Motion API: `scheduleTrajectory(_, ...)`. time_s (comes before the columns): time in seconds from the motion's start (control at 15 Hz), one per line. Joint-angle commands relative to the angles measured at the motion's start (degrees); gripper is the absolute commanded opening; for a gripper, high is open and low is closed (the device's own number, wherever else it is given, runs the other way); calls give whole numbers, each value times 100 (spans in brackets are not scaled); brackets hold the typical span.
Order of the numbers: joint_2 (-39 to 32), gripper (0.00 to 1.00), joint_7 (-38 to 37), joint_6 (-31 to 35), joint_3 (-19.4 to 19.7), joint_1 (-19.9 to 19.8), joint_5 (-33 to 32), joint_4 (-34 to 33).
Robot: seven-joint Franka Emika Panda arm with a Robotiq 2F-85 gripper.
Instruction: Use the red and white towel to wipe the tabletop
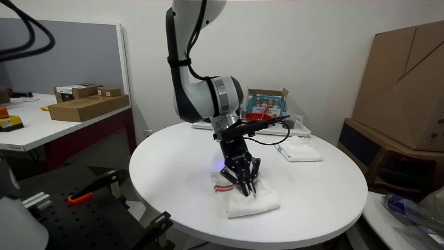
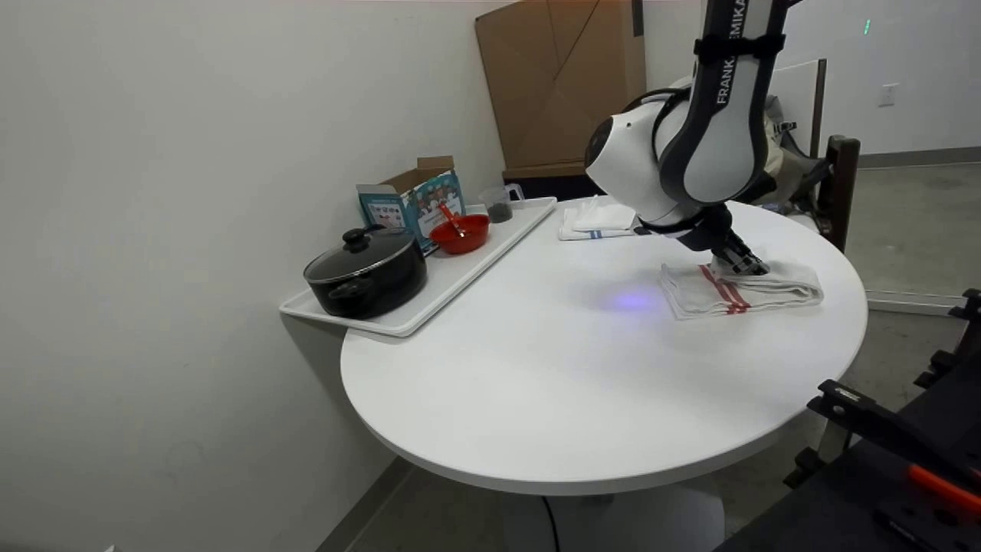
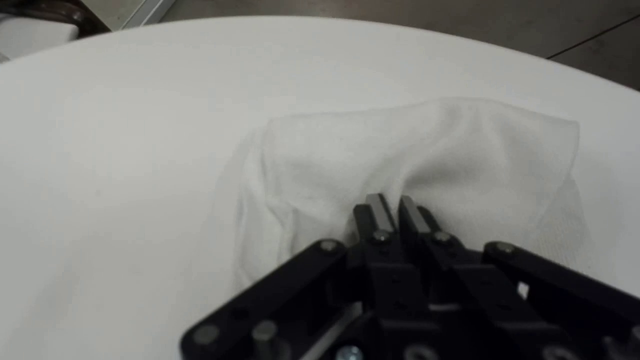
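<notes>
The red and white towel lies folded on the round white tabletop (image 1: 166,163). It shows in both exterior views (image 1: 256,205) (image 2: 774,290), with red stripes near one end. My gripper (image 1: 251,193) points down at the towel, its fingertips at the cloth; it also shows over the towel in an exterior view (image 2: 751,267). In the wrist view, the fingers (image 3: 391,198) are close together, with a raised fold of the towel (image 3: 330,150) between their tips. The stripes are out of sight there. Part of the towel is hidden behind the gripper.
A white tray (image 2: 490,264) at the wall-side edge holds a black pot (image 2: 368,272), a red bowl (image 2: 460,236), a measuring cup (image 2: 500,207) and an open box (image 2: 437,201). A folded white towel with blue stripes (image 1: 301,151) lies near the tray.
</notes>
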State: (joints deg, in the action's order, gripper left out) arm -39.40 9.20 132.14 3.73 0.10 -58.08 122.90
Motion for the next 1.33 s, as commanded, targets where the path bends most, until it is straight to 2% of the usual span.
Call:
scheduleTrajectory(0.0, 329, 9, -247, 209, -413, 192, -173, 873)
scheduleTrajectory(0.2, 328, 9, -468, 200, -772, 492, -135, 863)
scheduleTrajectory(0.47, -12, 9, -867, 6, -1094, 1048, -103, 226)
scheduleTrajectory(0.93, -1225, 9, -1242, -990, -1178, 1893, 134, -1905)
scheduleTrajectory(1.27, -1910, 9, -1079, -1591, -1037, 1985, 141, -3351)
